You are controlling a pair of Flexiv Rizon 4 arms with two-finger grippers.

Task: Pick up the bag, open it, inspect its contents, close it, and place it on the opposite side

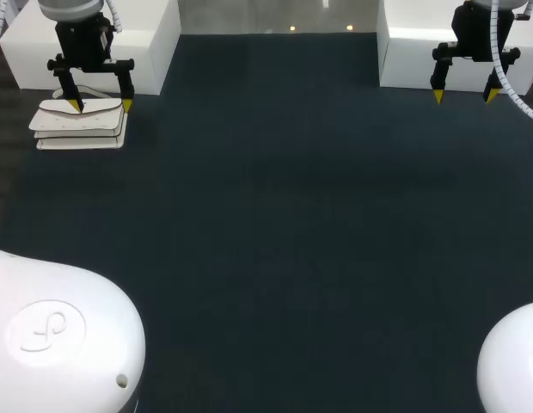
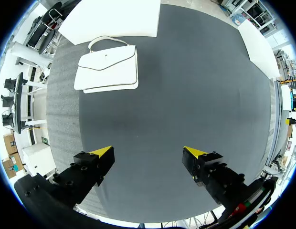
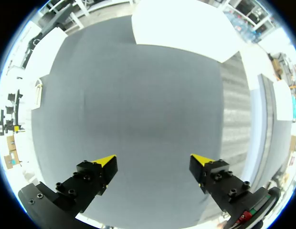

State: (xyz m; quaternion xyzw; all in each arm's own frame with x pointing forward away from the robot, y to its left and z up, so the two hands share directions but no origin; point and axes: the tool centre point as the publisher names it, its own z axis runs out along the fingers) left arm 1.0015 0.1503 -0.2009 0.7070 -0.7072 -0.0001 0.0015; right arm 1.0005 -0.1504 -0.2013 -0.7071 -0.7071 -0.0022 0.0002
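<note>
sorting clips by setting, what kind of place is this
Probably a robot lab test bench: the left tool and right tool hang open over a dark matted table, with one white handbag laid out at its left.

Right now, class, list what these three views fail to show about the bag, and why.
Contents of the bag: flap closed, hidden in every view.
Head view: the bag's far edge is partly hidden behind the left gripper.
Right wrist view: the bag is only a sliver, too small for detail.
</note>
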